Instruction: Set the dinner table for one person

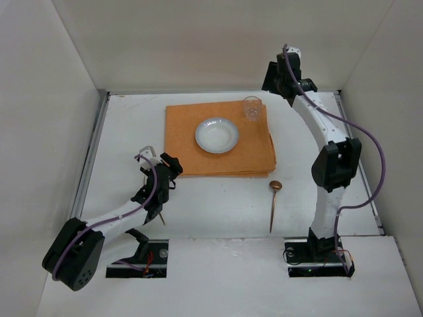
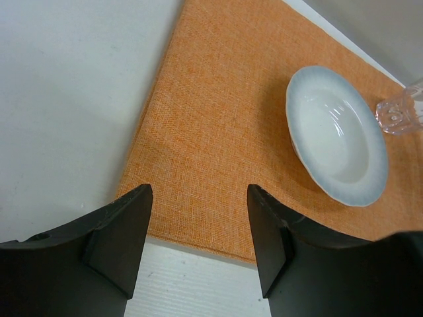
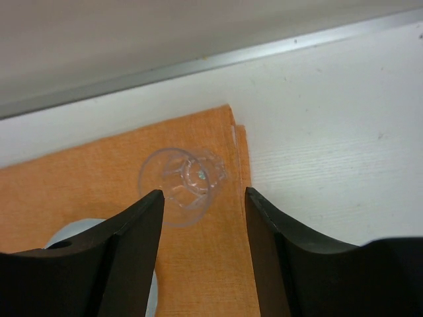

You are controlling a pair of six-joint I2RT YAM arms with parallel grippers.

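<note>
The white dinner table holds an orange cloth mat at its middle back. A white plate with a blue rim sits on the mat, and a clear glass stands at the mat's far right corner. A copper spoon lies on the bare table, near right of the mat. My left gripper is open and empty over the mat's near edge, with the plate ahead on the right. My right gripper is open and empty, raised above the glass.
Metal rails run along the table's left and right edges, with white walls all round. A thin dark pointed item sticks out from under the left arm; I cannot tell what it is.
</note>
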